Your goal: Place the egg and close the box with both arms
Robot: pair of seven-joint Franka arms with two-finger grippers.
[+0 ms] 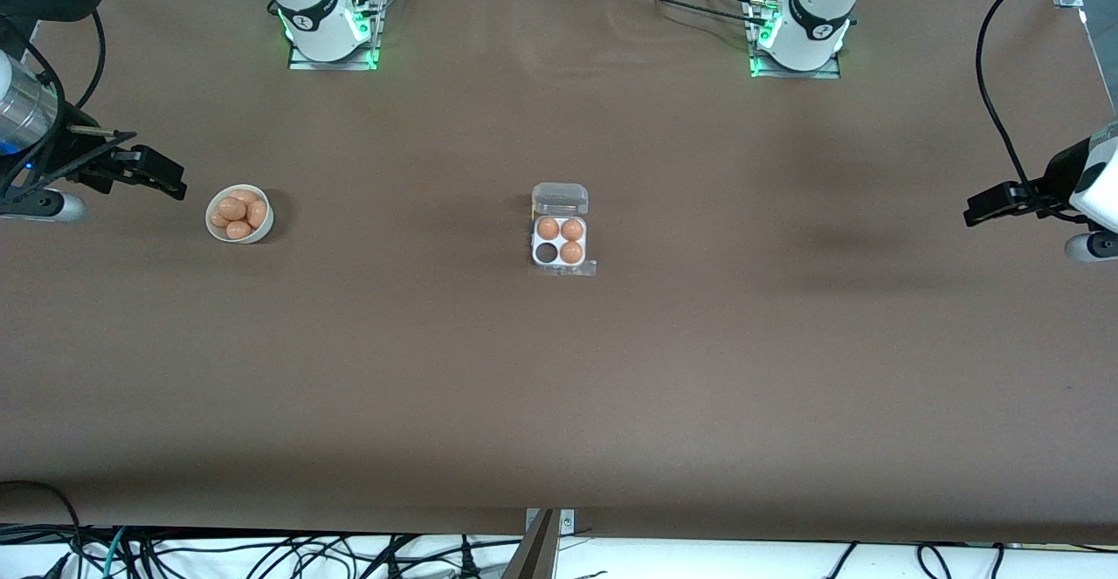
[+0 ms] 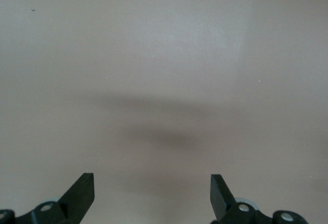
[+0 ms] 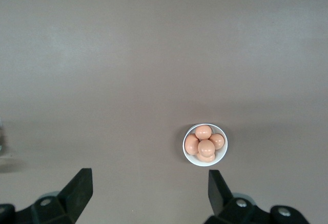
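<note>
Front view cuts both arms off at its edges. The right gripper [image 1: 170, 179] hangs released over bare table beside the bowl [image 1: 212, 225], at the right arm's end; the left gripper [image 1: 976, 209] waits released over bare brown table [image 1: 786, 343] at the left arm's end. The round white bowl holds about five smooth orange-brown eggs [image 1: 238, 212], partly hiding each other. At mid-table sits the square white box [image 1: 559, 263]: clear lid [image 1: 560, 198] open, three eggs, one dark empty cell [image 1: 547, 252] nearest the camera.
</note>
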